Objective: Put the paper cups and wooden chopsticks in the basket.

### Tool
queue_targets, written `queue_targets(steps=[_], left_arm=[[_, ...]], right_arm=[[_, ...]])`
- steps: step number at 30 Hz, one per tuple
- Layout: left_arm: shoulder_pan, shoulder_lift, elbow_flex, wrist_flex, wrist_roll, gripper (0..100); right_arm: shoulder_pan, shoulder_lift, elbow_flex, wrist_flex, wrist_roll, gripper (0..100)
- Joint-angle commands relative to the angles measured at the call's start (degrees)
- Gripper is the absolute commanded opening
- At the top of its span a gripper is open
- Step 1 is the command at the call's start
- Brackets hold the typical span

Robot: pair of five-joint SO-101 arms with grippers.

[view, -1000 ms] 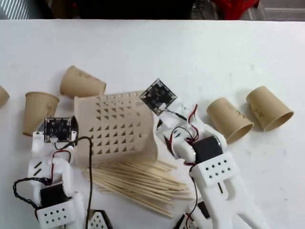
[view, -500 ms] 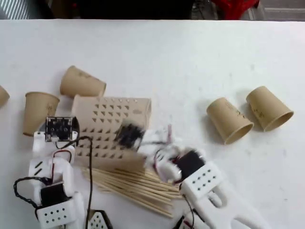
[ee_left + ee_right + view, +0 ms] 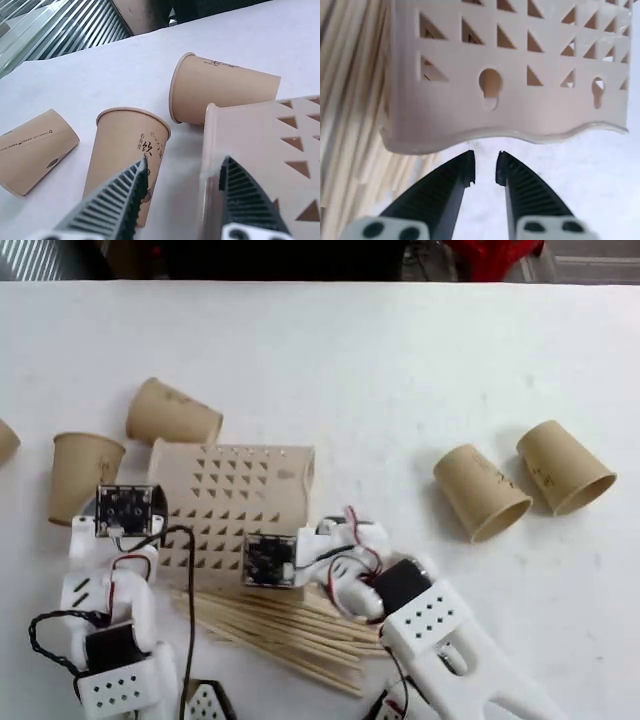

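White table (image 3: 420,360), dark room beyond; slatted panel (image 3: 55,27) (grey) at far-left corner.

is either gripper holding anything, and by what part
Nothing is held. The left gripper is open at the beige perforated plastic basket's edge; the right gripper is empty.

The white plastic left arm (image 3: 110,615) points straight ahead, its black ribbed left gripper (image 3: 185,167) spread wide; the white plastic right arm (image 3: 425,615) angles across toward it, its black ribbed right gripper (image 3: 485,162) parted only narrowly.
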Motion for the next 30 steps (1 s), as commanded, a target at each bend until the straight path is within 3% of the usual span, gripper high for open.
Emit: queue_targets(steps=[1, 4, 6, 11, 22, 26, 30], left_arm=[[0.75, 0.57, 0.00, 0.00, 0.18, 24], [0.75, 0.57, 0.00, 0.00, 0.18, 24], [0.75, 0.57, 0.00, 0.09, 0.18, 24], [0.75, 0.57, 0.00, 0.09, 0.18, 24], [0.75, 0.57, 0.00, 0.26, 0.18, 24], [0.75, 0.57, 0.00, 0.26, 0.18, 24], [0.75, 0.57, 0.00, 0.26, 0.18, 24]], right_arm=[[3.21, -1.01, 2.55, -12.09, 3.96, 12.3], [3.65, -1.01, 6.86, -22.90, -0.26, 20.5], [3.82, -1.01, 7.65, -23.43, -3.25, 26.4], [3.47, -1.27, 8.70, -28.26, -3.43, 26.4], [-7.25, -1.27, 12.48, -32.22, 25.67, 13.9], [-8.66, -1.01, 12.66, -32.13, 28.66, 10.8], [-8.40, -1.45, 14.42, -32.57, 30.24, 1.1]])
